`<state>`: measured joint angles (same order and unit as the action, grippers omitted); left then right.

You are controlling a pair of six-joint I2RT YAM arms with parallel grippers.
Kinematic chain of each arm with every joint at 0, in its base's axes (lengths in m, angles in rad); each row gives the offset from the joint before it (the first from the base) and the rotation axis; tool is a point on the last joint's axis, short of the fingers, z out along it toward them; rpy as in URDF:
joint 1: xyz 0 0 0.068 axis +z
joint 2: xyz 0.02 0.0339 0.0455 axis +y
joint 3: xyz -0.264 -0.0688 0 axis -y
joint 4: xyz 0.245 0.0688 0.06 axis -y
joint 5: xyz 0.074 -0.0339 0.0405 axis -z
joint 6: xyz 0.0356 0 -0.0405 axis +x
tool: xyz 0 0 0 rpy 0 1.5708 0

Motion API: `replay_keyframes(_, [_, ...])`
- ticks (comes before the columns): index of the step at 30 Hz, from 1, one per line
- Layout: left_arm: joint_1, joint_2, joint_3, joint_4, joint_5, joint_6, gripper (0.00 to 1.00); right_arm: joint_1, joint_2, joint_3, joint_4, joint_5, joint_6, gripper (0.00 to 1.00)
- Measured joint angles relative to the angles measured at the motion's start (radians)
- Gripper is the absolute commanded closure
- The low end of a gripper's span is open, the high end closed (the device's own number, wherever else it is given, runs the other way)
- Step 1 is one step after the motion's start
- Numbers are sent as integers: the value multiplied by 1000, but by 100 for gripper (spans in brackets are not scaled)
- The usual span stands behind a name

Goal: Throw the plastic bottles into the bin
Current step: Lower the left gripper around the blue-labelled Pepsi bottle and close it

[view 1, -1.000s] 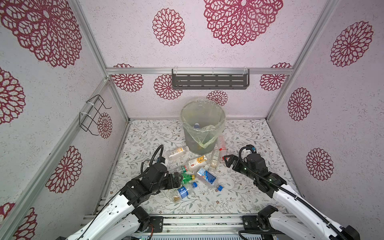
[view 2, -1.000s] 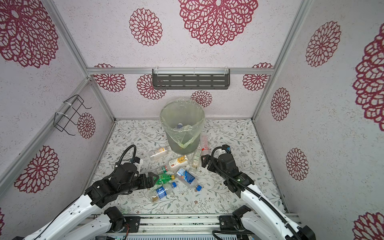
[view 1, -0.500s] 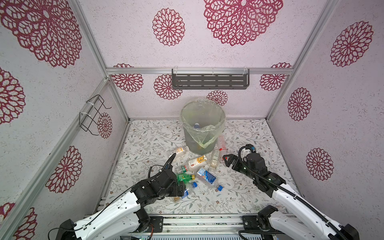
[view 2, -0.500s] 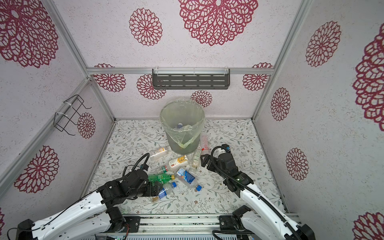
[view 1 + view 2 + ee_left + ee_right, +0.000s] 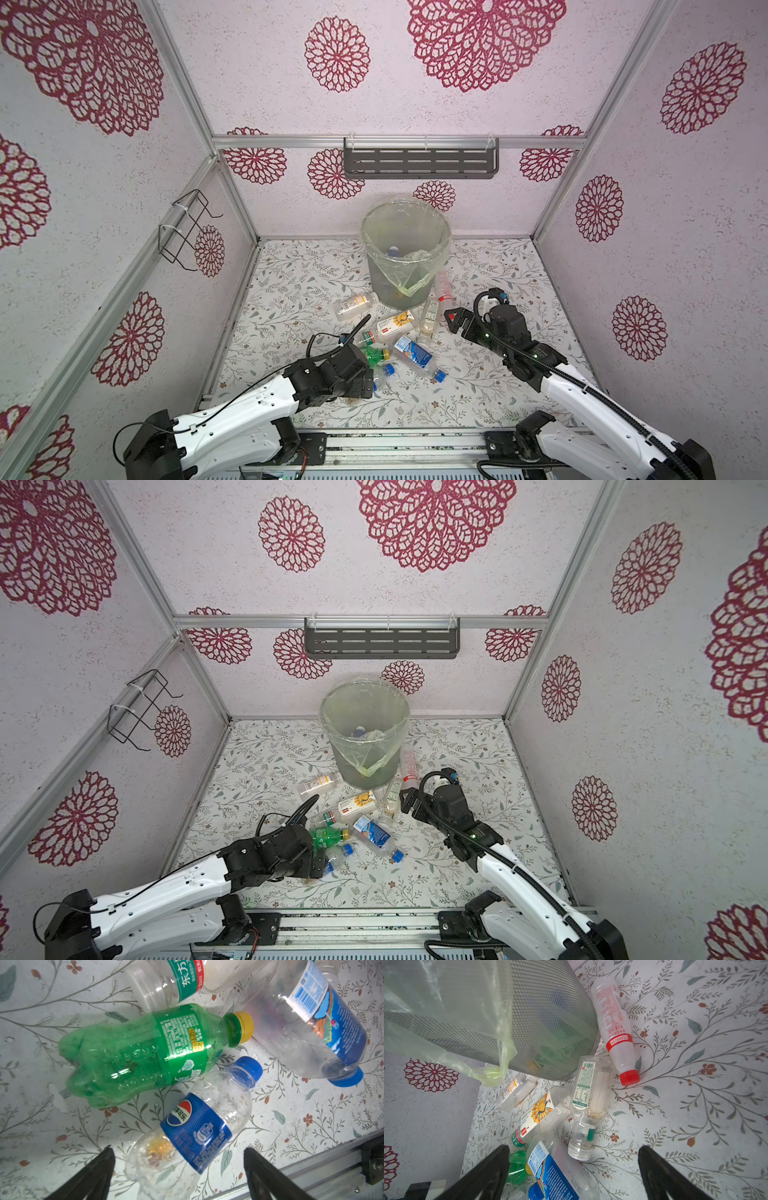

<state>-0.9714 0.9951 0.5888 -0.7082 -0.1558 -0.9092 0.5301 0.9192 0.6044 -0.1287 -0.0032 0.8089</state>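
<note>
In a top view the left gripper [image 5: 368,384] hangs over scattered plastic bottles [image 5: 411,353], round grey lined bin [image 5: 376,274] beyond. Left wrist: jaws spread, straddling a small blue-labelled clear bottle [image 5: 197,1126] for pickup. Right wrist: right gripper [image 5: 574,1147] gapes, empty, bin ahead.

The left arm [image 5: 249,411] reaches in low from the front-left corner of the tabletop [image 5: 490,390]. Its wrist is bent down, so the left gripper [image 5: 367,384] points at the surface near the front edge, jaws spread wide, clamping nothing. The right arm [image 5: 582,390] stretches from the front-right corner toward the middle. The right gripper [image 5: 456,322] is raised, its jaws equally wide and empty.
</note>
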Motion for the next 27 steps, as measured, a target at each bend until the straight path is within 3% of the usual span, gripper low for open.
replay_keyframes(20, [-68,129,0,83,8,22,3,0,32,-16,42,-2,3,1])
replay_keyframes(27, [-101,187,0,105,7,19,10,0,43,-22,51,-2,4,1])
